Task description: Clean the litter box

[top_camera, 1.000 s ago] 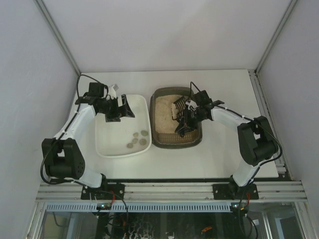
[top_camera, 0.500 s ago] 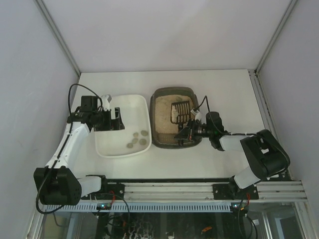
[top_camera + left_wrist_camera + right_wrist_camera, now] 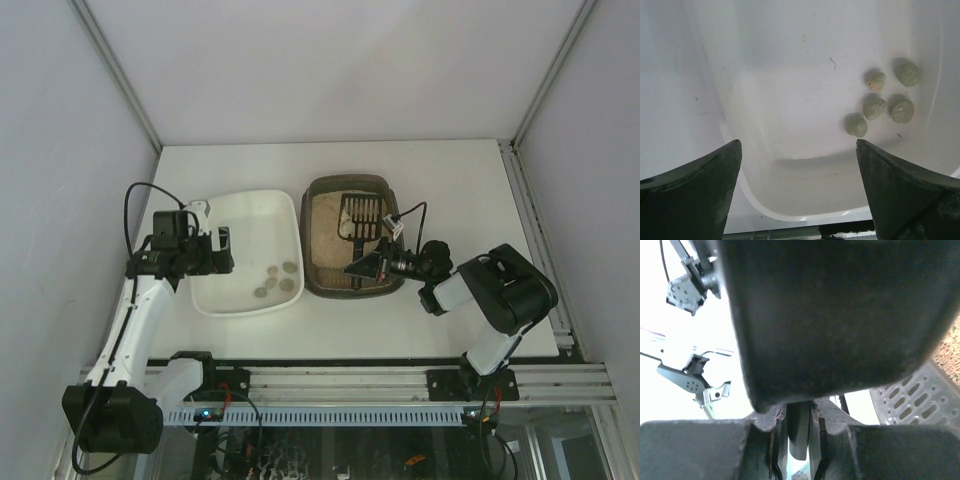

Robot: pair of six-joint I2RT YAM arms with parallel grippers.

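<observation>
Jaws of the left gripper (image 3: 217, 250) are spread fully apart and nothing is held between them. They are poised over the near left part of the white tray (image 3: 250, 215), in which five greenish-grey lumps (image 3: 875, 107) are seen gathered toward the near right side. The right gripper (image 3: 363, 268) is clamped tight on the handle of a dark slotted scoop (image 3: 360, 213), whose blade is seen over the beige litter at the far end of the litter box (image 3: 312, 255). The litter box is set on the table (image 3: 450, 180) just right of the white tray; whether their rims touch cannot be told.
</observation>
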